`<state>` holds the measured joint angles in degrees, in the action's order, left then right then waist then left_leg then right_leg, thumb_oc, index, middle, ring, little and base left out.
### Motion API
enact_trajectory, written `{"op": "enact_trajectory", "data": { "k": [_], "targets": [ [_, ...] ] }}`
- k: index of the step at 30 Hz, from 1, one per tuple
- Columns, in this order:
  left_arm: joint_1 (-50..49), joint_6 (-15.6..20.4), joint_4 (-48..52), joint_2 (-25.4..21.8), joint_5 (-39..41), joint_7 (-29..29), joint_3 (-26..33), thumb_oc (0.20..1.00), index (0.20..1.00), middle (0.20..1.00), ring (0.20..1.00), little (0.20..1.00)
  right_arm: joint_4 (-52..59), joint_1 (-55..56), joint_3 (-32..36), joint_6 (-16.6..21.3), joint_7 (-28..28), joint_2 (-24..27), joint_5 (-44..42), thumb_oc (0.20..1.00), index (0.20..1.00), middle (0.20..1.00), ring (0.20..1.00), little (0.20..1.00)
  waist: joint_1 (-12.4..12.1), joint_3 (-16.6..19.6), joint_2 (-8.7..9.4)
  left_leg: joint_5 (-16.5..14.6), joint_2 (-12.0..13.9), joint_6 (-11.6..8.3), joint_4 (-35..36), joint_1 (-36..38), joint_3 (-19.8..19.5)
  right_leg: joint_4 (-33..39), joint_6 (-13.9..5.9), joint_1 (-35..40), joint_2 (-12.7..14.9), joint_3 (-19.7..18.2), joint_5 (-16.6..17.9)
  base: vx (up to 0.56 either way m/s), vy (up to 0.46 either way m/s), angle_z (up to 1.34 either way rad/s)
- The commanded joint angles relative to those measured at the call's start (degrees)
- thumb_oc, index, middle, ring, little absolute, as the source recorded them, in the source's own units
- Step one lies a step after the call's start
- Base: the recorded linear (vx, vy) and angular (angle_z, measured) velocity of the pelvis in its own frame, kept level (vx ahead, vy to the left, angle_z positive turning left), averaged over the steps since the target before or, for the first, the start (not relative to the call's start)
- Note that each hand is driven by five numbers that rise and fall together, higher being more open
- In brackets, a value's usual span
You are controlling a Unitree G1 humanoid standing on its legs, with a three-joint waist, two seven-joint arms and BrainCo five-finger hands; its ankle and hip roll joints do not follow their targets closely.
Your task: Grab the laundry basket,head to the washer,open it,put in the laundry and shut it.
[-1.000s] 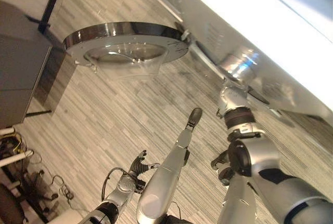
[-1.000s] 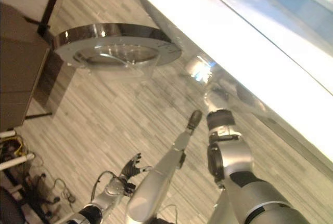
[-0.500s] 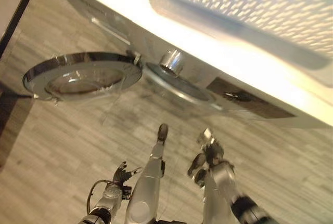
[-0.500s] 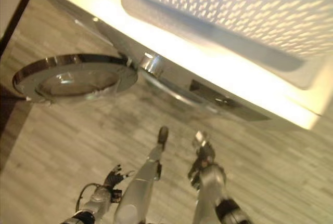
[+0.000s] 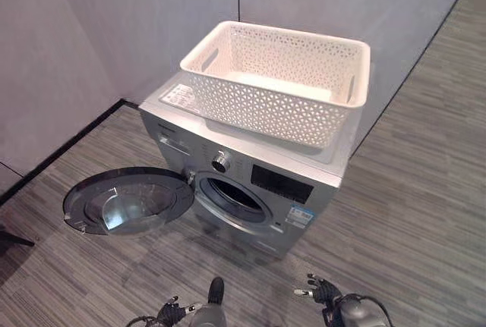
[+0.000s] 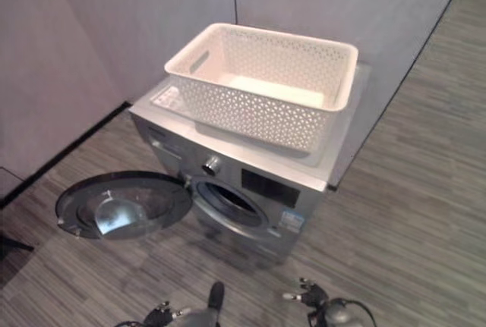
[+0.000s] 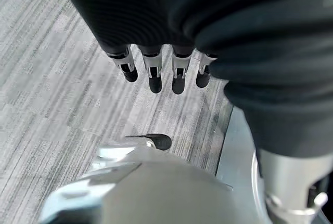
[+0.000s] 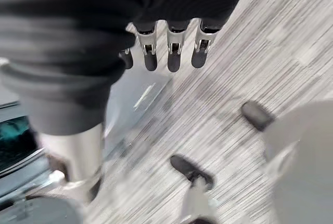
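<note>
A silver washer (image 5: 258, 183) stands against the far grey wall (image 5: 137, 23), and a white lattice basket (image 5: 281, 80) sits on its top, well apart from both hands. From here the basket's inside looks bare, only its pale bottom showing. The washer's round door (image 5: 129, 202) is swung wide open to the left and hangs over the striped wood floor (image 5: 410, 213), leaving the dark drum opening (image 5: 231, 194) uncovered below a silver knob (image 5: 221, 161) and a dark panel (image 5: 282, 184). The left hand (image 5: 168, 314) shows low at the near edge, left of centre, over the floor; in its wrist view its fingers (image 7: 154, 73) hang straight and relaxed, grasping nothing. The right hand (image 5: 323, 293) shows at the near edge to the right, in front of the washer, with fingers spread; its wrist view shows the fingers (image 8: 174, 52) straight and loose above the floor, holding nothing.
</note>
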<state>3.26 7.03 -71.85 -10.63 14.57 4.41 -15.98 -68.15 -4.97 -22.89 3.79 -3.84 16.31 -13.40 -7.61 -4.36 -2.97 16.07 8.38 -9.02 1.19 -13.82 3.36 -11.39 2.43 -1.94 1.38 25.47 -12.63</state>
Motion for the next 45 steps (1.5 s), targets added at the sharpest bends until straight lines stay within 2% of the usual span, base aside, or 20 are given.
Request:
{"op": "enact_trajectory", "data": {
  "k": [1, 3, 7, 10, 12, 16, 17, 19, 20, 26, 27, 28, 29, 30, 33, 36, 37, 38, 42, 45],
  "targets": [
    [4.8, 1.4, 8.8, -2.4, -2.0, 4.4, 3.9, 1.0, 1.0, 1.0, 1.0, 1.0, -0.4, -1.9, 3.3, -0.5, 3.3, 2.0, 3.9, 1.0, 1.0, 1.0, 1.0, 1.0, 1.3, -3.8, 3.13, -4.1, 4.6, -0.2, -2.1, 2.8, 6.5, 13.4, -5.87, 8.2, 4.7, -0.4, 3.7, -0.17, 0.067, 0.26],
    [3.2, 1.4, 18.1, -5.4, -2.0, 6.0, 6.3, 1.0, 1.0, 1.0, 1.0, 1.0, -3.0, -1.7, 6.0, -1.0, 3.9, 2.9, 4.6, 1.0, 1.0, 1.0, 1.0, 1.0, 1.1, -3.2, 2.27, -4.8, 4.9, 0.79, -5.7, 4.3, 1.6, 13.1, -5.83, 6.8, 5.7, -0.8, 5.8, -0.11, 0.114, 0.29],
    [-1.0, 1.2, 30.7, -9.6, -0.7, 7.1, 12.8, 1.0, 1.0, 1.0, 1.0, 1.0, -5.4, -0.1, 10.2, -2.0, 4.5, 4.2, 5.3, 1.0, 1.0, 1.0, 1.0, 1.0, 1.8, -1.8, 0.7, -5.0, 6.3, 0.12, -6.8, 8.3, -3.6, 13.3, -6.63, 6.8, 6.3, -2.8, 6.3, 0.04, 0.126, 0.04],
    [-0.5, 0.1, 33.9, -14.9, -2.0, 8.6, 19.5, 1.0, 1.0, 1.0, 1.0, 1.0, -6.6, 2.8, 15.6, -2.8, 4.8, 5.3, 5.2, 1.0, 1.0, 1.0, 1.0, 1.0, 4.2, -0.4, -1.38, -2.3, 9.0, -1.19, -2.8, 10.9, -1.9, 13.7, -7.76, 7.7, 6.8, -2.8, 6.5, 0.1, 0.192, -0.08],
    [0.7, -0.2, 34.2, -16.6, -3.1, 8.9, 20.2, 1.0, 1.0, 1.0, 1.0, 1.0, -6.8, 3.2, 16.4, -3.0, 5.0, 5.8, 5.3, 1.0, 1.0, 1.0, 1.0, 1.0, 4.6, -0.3, -1.82, -2.4, 9.1, -1.49, -1.8, 11.3, -1.0, 13.9, -7.98, 8.0, 6.9, -2.6, 6.6, 0.07, 0.122, 0.08],
    [10.8, -1.2, 22.4, -26.7, -5.9, 10.1, 20.0, 1.0, 1.0, 1.0, 1.0, 1.0, -6.9, 3.7, 16.2, -3.1, 4.6, 6.8, 6.3, 1.0, 1.0, 1.0, 1.0, 1.0, 6.6, -0.9, -2.53, -5.4, 8.1, -1.93, 0.8, 13.1, 2.2, 14.2, -8.87, 8.5, 7.7, -3.1, 8.0, 0.1, 0.166, 0.12],
    [17.9, -1.6, 12.9, -31.7, -6.0, 9.8, 17.7, 1.0, 1.0, 1.0, 1.0, 1.0, -6.5, 3.2, 15.3, -3.1, 4.6, 7.0, 6.2, 1.0, 1.0, 1.0, 1.0, 1.0, 7.5, -1.6, -2.17, -7.5, 7.2, -1.64, 2.1, 13.5, 3.5, 14.2, -9.51, 7.9, 8.7, -3.6, 9.1, 0.06, 0.153, -0.08],
    [20.7, -1.7, 9.6, -33.9, -5.7, 9.3, 16.5, 1.0, 1.0, 1.0, 1.0, 1.0, -6.2, 3.0, 14.8, -3.0, 4.6, 7.1, 6.2, 1.0, 1.0, 1.0, 1.0, 1.0, 7.9, -1.9, -2.02, -8.0, 6.9, -1.56, 2.5, 13.5, 3.9, 14.1, -9.77, 7.3, 8.9, -3.9, 9.6, -0.02, 0.154, -0.1],
    [27.9, -2.2, 3.7, -36.8, -5.2, 8.4, 13.0, 1.0, 1.0, 1.0, 1.0, 1.0, -5.7, 1.7, 13.2, -2.8, 4.9, 7.3, 6.2, 1.0, 1.0, 1.0, 1.0, 1.0, 8.8, -3.2, -1.59, -9.1, 6.0, -1.24, 3.0, 12.7, 4.4, 14.0, -10.69, 4.9, 9.8, -4.8, 11.3, -0.07, 0.157, 0.0],
    [43.1, -3.3, -3.9, -41.2, -6.2, 5.3, 3.6, 1.0, 1.0, 1.0, 1.0, 1.0, -2.3, -1.7, 8.7, -2.6, 4.9, 7.6, 6.9, 1.0, 1.0, 1.0, 1.0, 1.0, 9.6, -7.6, 0.53, -10.2, 4.4, 0.08, 2.9, 8.5, 5.3, 13.2, -12.12, -2.2, 12.0, -7.1, 14.8, -0.14, 0.151, -0.16],
    [48.5, -3.6, -6.3, -42.0, -6.7, 5.0, 0.2, 1.0, 1.0, 1.0, 1.0, 1.0, -1.3, -2.8, 8.0, -2.4, 5.1, 7.4, 5.3, 1.0, 1.0, 1.0, 1.0, 1.0, 9.8, -9.1, 1.82, -10.2, 4.0, 0.47, 2.4, 6.0, 5.1, 13.0, -12.45, -4.6, 12.8, -7.8, 15.8, -0.12, 0.113, -0.15],
    [48.5, -3.6, -6.3, -42.0, -6.7, 5.0, 0.2, 1.0, 1.0, 1.0, 1.0, 1.0, -1.3, -2.8, 8.0, -2.4, 5.1, 7.4, 5.3, 1.0, 1.0, 1.0, 1.0, 1.0, 9.8, -9.1, 1.83, -10.2, 4.0, 0.47, 2.4, 6.0, 5.1, 13.0, -12.45, -4.6, 12.8, -7.8, 15.8, -0.12, 0.139, -0.14],
    [53.0, -4.0, -8.6, -42.9, -8.7, 4.5, -3.6, 1.0, 1.0, 1.0, 1.0, 1.0, -0.1, -3.7, 7.2, -2.0, 5.0, 7.2, 3.6, 1.0, 1.0, 1.0, 1.0, 1.0, 10.4, -10.5, 3.38, -10.4, 3.6, 0.79, 1.4, 3.2, 4.9, 13.2, -12.86, -6.9, 13.5, -8.4, 17.2, -0.05, 0.071, -0.09],
    [53.1, -4.0, -8.7, -43.0, -8.6, 4.5, -3.7, 1.0, 1.0, 1.0, 1.0, 1.0, -0.1, -3.7, 7.2, -2.0, 5.0, 7.1, 3.6, 1.0, 1.0, 1.0, 1.0, 1.0, 10.3, -10.4, 3.44, -10.4, 3.6, 0.81, 1.3, 3.1, 4.9, 13.1, -12.87, -7.0, 13.5, -8.4, 17.2, -0.08, 0.108, -0.09],
    [60.1, -4.8, -14.0, -44.2, -9.7, 3.0, -7.7, 1.0, 1.0, 1.0, 1.0, 1.0, 1.9, -6.2, 5.2, -1.9, 5.0, 7.1, 1.7, 1.0, 1.0, 1.0, 1.0, 1.0, 11.3, -12.3, 6.29, -11.3, 2.3, 1.46, -2.1, -3.6, 4.3, 14.7, -13.94, -11.1, 14.9, -9.6, 20.2, -0.04, 0.093, -0.01],
    [62.9, -5.6, -16.2, -45.8, -11.1, 2.9, -9.4, 1.0, 1.0, 1.0, 1.0, 1.0, 3.9, -7.8, 4.1, -1.9, 5.2, 7.3, 1.2, 1.0, 1.0, 1.0, 1.0, 1.0, 11.5, -13.1, 7.46, -13.3, 2.0, 1.28, -4.3, -5.9, 3.8, 15.7, -14.9, -12.1, 14.9, -10.4, 20.7, 0.02, 0.068, 0.1],
    [64.7, -6.4, -18.0, -48.4, -13.0, 3.3, -10.7, 1.0, 1.0, 1.0, 1.0, 1.0, 6.9, -8.7, 3.6, -1.7, 5.2, 7.4, 0.2, 1.0, 1.0, 1.0, 1.0, 1.0, 12.0, -13.5, 9.03, -13.9, 1.8, 1.52, -5.9, -8.2, 4.0, 15.8, -15.22, -13.7, 14.9, -11.2, 21.4, -0.03, 0.08, -0.03],
    [64.8, -6.3, -18.0, -48.5, -13.0, 3.2, -10.9, 1.0, 1.0, 1.0, 1.0, 1.0, 6.9, -8.8, 3.6, -1.7, 5.2, 7.3, 0.2, 1.0, 1.0, 1.0, 1.0, 1.0, 12.0, -13.5, 9.11, -13.9, 1.8, 1.54, -6.0, -8.3, 4.0, 15.8, -15.23, -13.8, 14.9, -11.2, 21.4, -0.03, 0.061, -0.11],
    [65.3, -7.5, -19.4, -53.7, -16.2, 4.0, -11.5, 1.0, 1.0, 1.0, 1.0, 1.0, 18.4, -8.4, 2.7, -0.6, 5.1, 8.3, -1.2, 1.0, 1.0, 1.0, 1.0, 1.0, 13.5, -14.1, 12.79, -15.2, 2.7, 1.66, -8.8, -11.8, 4.3, 15.9, -16.05, -16.6, 14.5, -12.4, 23.1, -0.02, 0.012, -0.16],
    [61.5, -7.1, -19.9, -52.5, -14.2, 1.8, -8.6, 1.0, 1.0, 1.0, 1.0, 1.0, 23.1, -7.7, 2.2, -0.2, 5.3, 8.6, -2.2, 1.0, 1.0, 1.0, 1.0, 1.0, 14.4, -14.0, 14.05, -16.1, 2.9, 1.85, -10.4, -13.8, 4.3, 15.9, -16.11, -18.1, 14.4, -12.9, 23.5, -0.01, 0.026, -0.11]
  ]
}}
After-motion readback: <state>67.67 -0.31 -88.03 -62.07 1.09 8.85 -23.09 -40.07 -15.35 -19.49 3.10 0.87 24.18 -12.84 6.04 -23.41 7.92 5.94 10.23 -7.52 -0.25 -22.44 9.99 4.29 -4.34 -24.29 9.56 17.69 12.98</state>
